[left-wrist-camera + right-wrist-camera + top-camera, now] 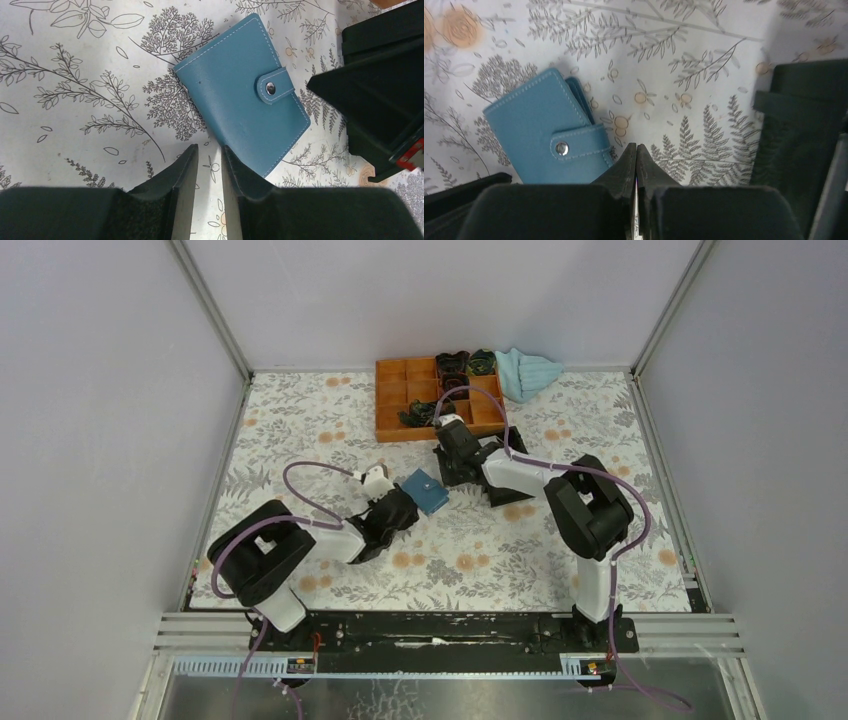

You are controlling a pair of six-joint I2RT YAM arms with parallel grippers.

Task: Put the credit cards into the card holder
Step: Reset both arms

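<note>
The card holder (428, 491), a teal-blue case, lies flat on the floral table between my two grippers, folded shut with its clasp snapped. In the left wrist view the card holder (240, 95) sits just beyond my left gripper (209, 147). That gripper's jaws stand a narrow gap apart with only tabletop between them, and one fingertip (235, 162) overlaps the case's near edge. In the right wrist view the card holder (541, 130) lies just left of my right gripper (636, 146), which is shut on nothing. From above, the left gripper (405, 504) and right gripper (448, 476) flank the case. No credit cards are in view.
An orange compartment tray (392, 400) with dark items in some cells stands at the back. A light blue cloth (527, 372) lies beside it on the right. The right gripper's black body (380, 100) fills the right side of the left wrist view. Walls enclose the table.
</note>
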